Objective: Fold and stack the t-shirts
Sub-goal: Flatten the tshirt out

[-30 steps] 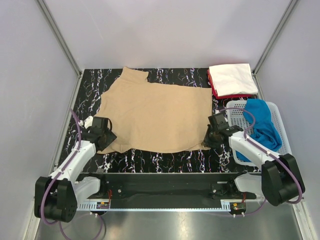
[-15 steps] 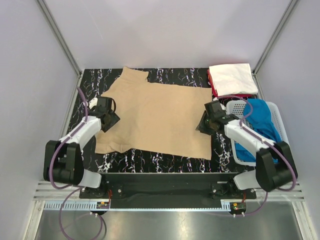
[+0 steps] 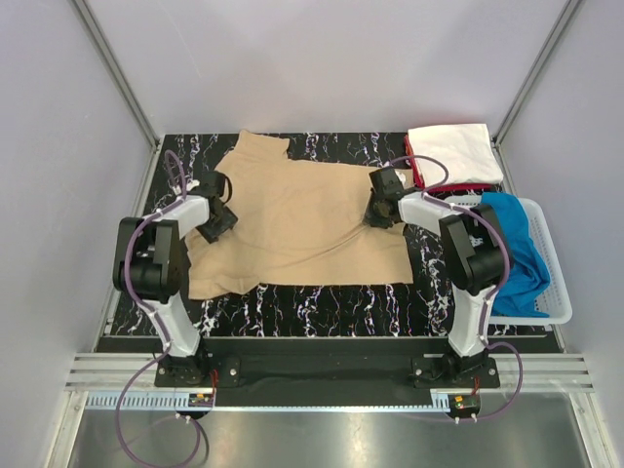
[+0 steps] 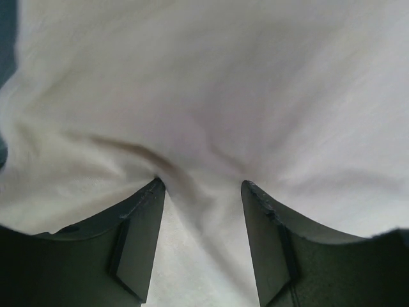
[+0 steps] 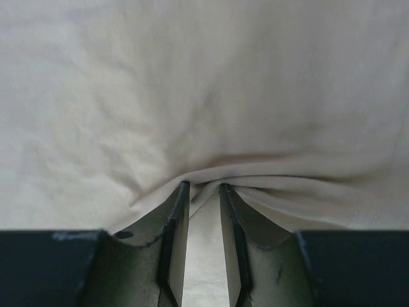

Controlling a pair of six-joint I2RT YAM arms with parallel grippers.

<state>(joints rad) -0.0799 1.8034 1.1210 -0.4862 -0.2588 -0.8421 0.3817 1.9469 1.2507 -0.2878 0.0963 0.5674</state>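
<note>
Left claw (image 3: 218, 211) fingers stand clearly apart, their tips pressed into the large tan cotton t-shirt (image 3: 302, 229) at its left side, left of centre in the overhead view. In its wrist view, a soft ridge of the pale cloth rises between the two dark fingers (image 4: 142, 220).

The right claw (image 3: 382, 210) sits on the shirt's right side, right of centre in the overhead view. Its fingers are drawn close, leaving only a narrow slot. Creases in the cloth run in toward the tips (image 5: 177, 198), but whether they truly pinch the fabric cannot be told.

The tan shirt lies spread flat across the middle of the black, white-veined marbled tabletop (image 3: 322, 297), with one sleeve reaching toward the upper left.

At the upper right, a folded white t-shirt (image 3: 450, 153) rests on top of a folded red t-shirt (image 3: 415, 175) – only a red edge shows beneath it. Just below that pile, at the right edge, a crumpled bright blue t-shirt (image 3: 512, 249) lies in a white plastic mesh basket (image 3: 542, 314).
</note>
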